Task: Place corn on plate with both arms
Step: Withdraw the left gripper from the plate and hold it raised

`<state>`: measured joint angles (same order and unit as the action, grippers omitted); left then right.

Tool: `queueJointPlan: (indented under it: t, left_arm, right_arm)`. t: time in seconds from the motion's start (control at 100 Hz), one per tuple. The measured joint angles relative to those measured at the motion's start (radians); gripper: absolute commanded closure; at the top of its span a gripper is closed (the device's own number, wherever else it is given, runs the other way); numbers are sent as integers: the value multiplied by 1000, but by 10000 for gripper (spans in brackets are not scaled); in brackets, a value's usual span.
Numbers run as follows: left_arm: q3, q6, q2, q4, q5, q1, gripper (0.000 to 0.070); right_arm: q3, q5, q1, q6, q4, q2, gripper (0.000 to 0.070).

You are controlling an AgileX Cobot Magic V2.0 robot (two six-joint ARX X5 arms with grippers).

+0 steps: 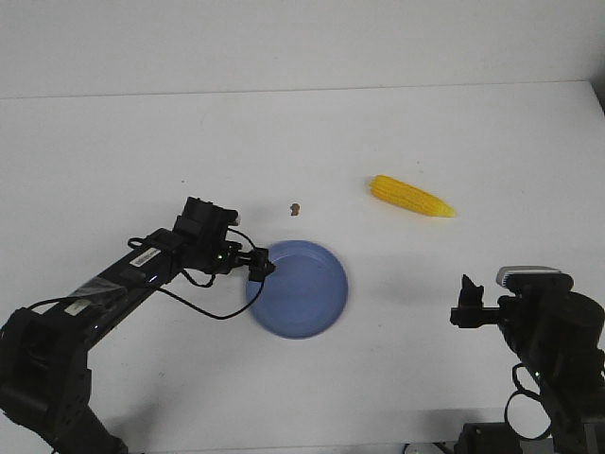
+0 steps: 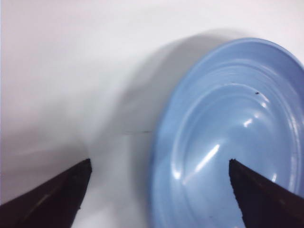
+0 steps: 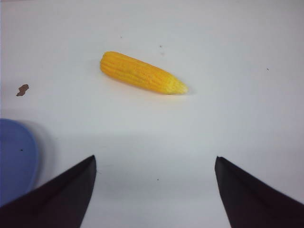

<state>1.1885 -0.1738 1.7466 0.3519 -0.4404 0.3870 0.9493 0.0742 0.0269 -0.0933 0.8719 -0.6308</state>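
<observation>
The yellow corn [image 1: 411,196] lies on the white table at the right rear, pointed end to the right. It also shows in the right wrist view, corn [image 3: 142,73], well ahead of the fingers. The blue plate [image 1: 298,288] rests near the table's middle and holds nothing. My left gripper [image 1: 260,267] is at the plate's left rim. It stands open [image 2: 159,160], one finger over the plate [image 2: 237,123] and the other over bare table, with the rim between them. My right gripper [image 1: 467,305] hovers open [image 3: 155,157] at the front right, nothing between its fingers, short of the corn.
A tiny brown speck [image 1: 295,207] sits on the table behind the plate, also seen as the speck [image 3: 22,89] in the right wrist view. The plate's edge [image 3: 14,156] shows beside the right gripper's finger. The table's back edge [image 1: 302,90] runs across the rear.
</observation>
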Motion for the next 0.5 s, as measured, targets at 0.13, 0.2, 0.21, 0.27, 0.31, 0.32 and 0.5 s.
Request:
queueJointPlan:
  t: [0.13,0.2,0.21,0.27,0.31,0.32,0.5]
  left_arm:
    - [-4,31,-82,5,6,-44,104]
    - [-4,59,-143,16,13,-73,104]
    - [-4,62,-151,19,17,-77,105]
    - [-4,89,-198,37,50,-101,105]
    - [-4,109,-227,51,81,-118,105]
    - [-4,114,-233,55,91,-122,105]
    - [-4,203,-345,120,238,-195,105]
  right_arm:
    - [0,0,0,0,0,0,173]
    - [0,0,0,0,0,0,173]
    - [0,0,0,0,0,0,173]
    - [0,0,0,0,0,0,173]
    - [0,0,0,0,0,0,173]
    - [0,0,0,0,0,0,173]
    - [0,0,0,0,0,0,173]
